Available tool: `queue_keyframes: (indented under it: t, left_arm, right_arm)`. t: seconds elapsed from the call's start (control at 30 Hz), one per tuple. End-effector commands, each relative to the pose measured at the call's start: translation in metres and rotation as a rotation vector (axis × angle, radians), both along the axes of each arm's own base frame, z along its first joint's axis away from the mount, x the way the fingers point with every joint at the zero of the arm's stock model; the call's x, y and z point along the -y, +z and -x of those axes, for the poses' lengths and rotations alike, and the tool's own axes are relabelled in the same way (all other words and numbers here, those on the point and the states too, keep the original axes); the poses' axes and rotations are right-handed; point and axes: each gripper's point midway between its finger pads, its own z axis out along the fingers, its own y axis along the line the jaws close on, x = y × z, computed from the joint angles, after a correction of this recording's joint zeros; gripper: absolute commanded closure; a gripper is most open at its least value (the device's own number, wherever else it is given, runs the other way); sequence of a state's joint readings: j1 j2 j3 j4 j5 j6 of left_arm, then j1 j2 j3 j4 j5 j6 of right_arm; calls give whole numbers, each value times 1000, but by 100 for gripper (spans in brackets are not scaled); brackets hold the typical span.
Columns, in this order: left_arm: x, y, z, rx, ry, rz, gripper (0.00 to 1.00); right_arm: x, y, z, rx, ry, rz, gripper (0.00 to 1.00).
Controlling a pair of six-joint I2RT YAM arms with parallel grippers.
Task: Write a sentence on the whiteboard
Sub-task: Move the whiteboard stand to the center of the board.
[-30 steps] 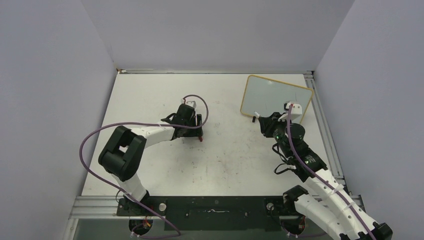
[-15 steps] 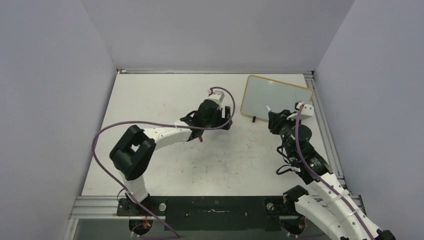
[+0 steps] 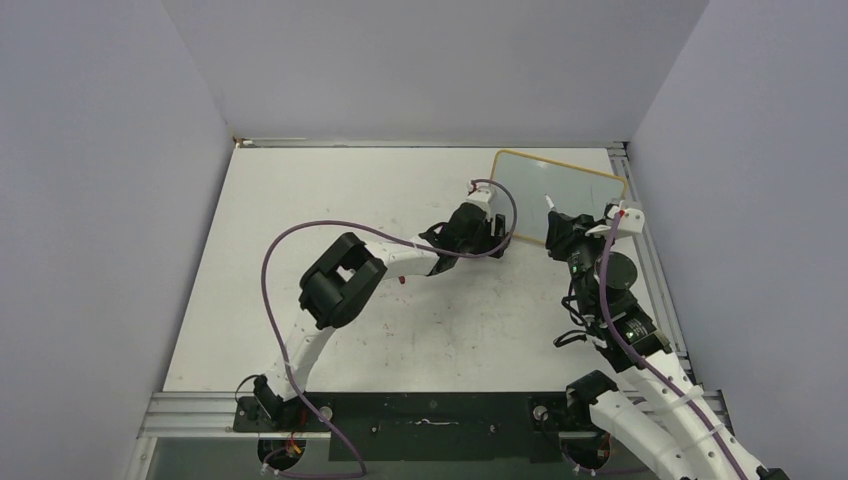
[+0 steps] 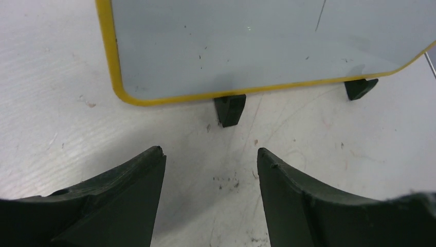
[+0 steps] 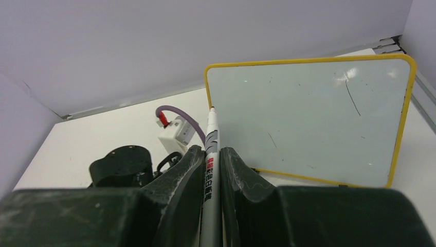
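White and scuffed, the surface [image 3: 330, 200] carries the whiteboard [image 3: 570, 185] at its far right. The board stands on small black feet [image 4: 230, 108], and its yellow-edged face shows only a few thin dark marks. The left fingers [image 4: 149, 170] are spread apart, holding nothing, just in front of the board's lower left corner. The right fingers [image 5: 191, 159] are clamped on a marker [image 5: 212, 128], its tip in the air, short of the board.
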State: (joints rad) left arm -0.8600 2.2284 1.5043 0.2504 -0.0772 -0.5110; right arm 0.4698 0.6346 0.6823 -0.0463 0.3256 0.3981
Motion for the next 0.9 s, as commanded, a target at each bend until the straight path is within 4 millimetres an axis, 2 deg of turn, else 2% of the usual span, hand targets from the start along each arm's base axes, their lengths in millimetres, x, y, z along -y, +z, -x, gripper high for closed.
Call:
queue_keyframes:
  t: [0.0,0.3,0.47,0.67,0.87]
  left_arm:
    - [28,20,-19,83,-1,26,37]
    - [42,-3,-14,112,-2,-76,41]
    - [42,-14,-16,104,37,-124,50]
    - [48,-17,-21,109,48,-129,59]
    - [46,-24,-28,114,100,-158,69]
  right_arm:
    - [9,34,3,100,-33,-27,95]
    - [9,29,1,91,-35,-17,95]
    - [9,27,0,85,-38,-15,95]
    - [9,26,0,82,-39,-17,95]
    - [9,27,0,83,-39,-21,95]
